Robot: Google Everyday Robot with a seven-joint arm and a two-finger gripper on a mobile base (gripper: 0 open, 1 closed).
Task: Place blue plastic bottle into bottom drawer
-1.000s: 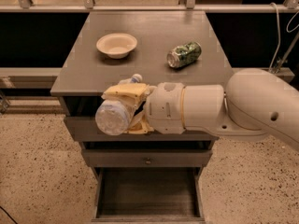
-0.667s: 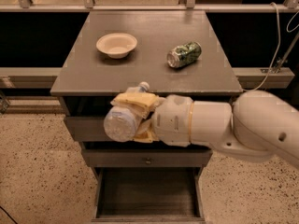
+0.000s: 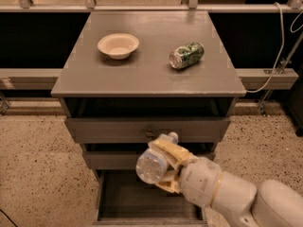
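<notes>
The blue plastic bottle (image 3: 150, 165) is being held clenched in the claw (image 3: 160, 168), with one yellowish finger (image 3: 171, 150) being pressed across its upper side and the other under it. It is being carried lying sideways, base turned to the camera and white cap (image 3: 173, 137) pointed at the cabinet. Right now it is being hung in the air in front of the lower of the two knobbed drawers (image 3: 113, 159) and above the pulled-out bottom drawer (image 3: 124, 198); it is not yet inside, and nothing but the claw is being touched by it. The step being worked, by the look of it, is the descent into the tray. For that to be done well, a straight lowering with a firm grip is being called for, since a smooth round plastic body is likely to be squeezed out or sent rolling if the hold is being eased too high up. The cap end is being carried close to the drawer front above, so a little room toward the open side is probably being needed to avoid a knock. Release is best being saved until the bottle is being rested on the drawer floor, between the low side walls, where any roll can be stopped. On the desk (image 3: 142, 77), the bowl (image 3: 118, 45) and the crushed green can (image 3: 186, 55) are being seen well apart from the claw.
</notes>
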